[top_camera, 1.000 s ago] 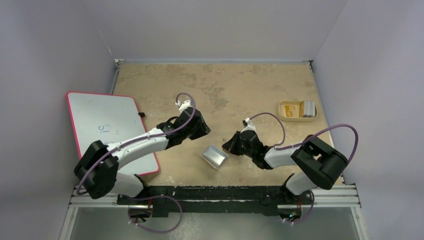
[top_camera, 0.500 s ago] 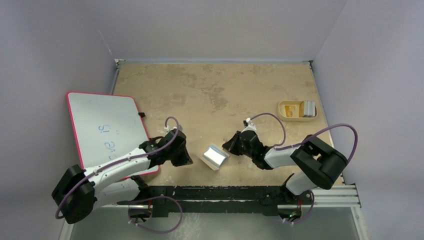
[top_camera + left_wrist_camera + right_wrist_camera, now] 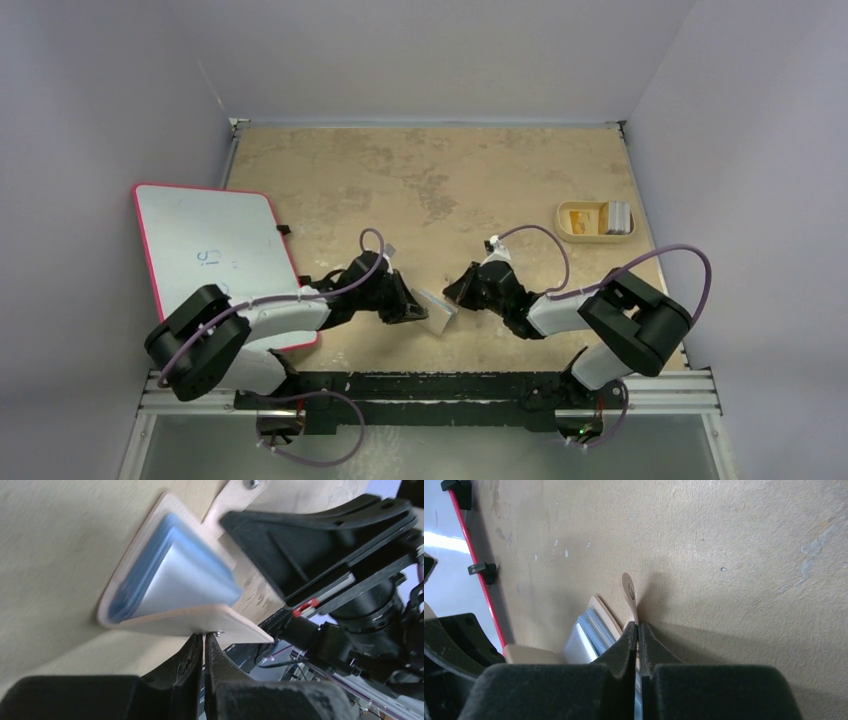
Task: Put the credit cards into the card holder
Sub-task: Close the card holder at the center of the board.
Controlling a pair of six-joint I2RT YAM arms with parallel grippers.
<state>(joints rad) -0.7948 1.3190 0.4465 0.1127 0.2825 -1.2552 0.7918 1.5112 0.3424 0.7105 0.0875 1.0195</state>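
- Close to the near edge, about midway along it, a small tan fold-over card holder (image 3: 437, 313) with pale-blue lining stands spread open in a V on the mottled beige worktop (image 3: 430, 170).
- The left gripper (image 3: 204, 639) reaches it from the left-edge side. Its fingers are pressed together to a hairline slit, nipping the rim of the raised flap.
- The right gripper (image 3: 638, 629) faces it from the right-edge side, fingers clamped tight on the snap-button tab.
- The two grippers sit near each other with only the card holder between them, so room there is tight.
- A white board with a pink-red rim (image 3: 215, 250) overhangs the left edge, with the left arm crossing its near corner.
- Bare surface runs from the grippers to the far edge.
- Near the right edge, about halfway back, a shallow tan rounded tray (image 3: 568, 222) holds the gold and pale-grey credit cards (image 3: 612, 216), well apart from the card holder.
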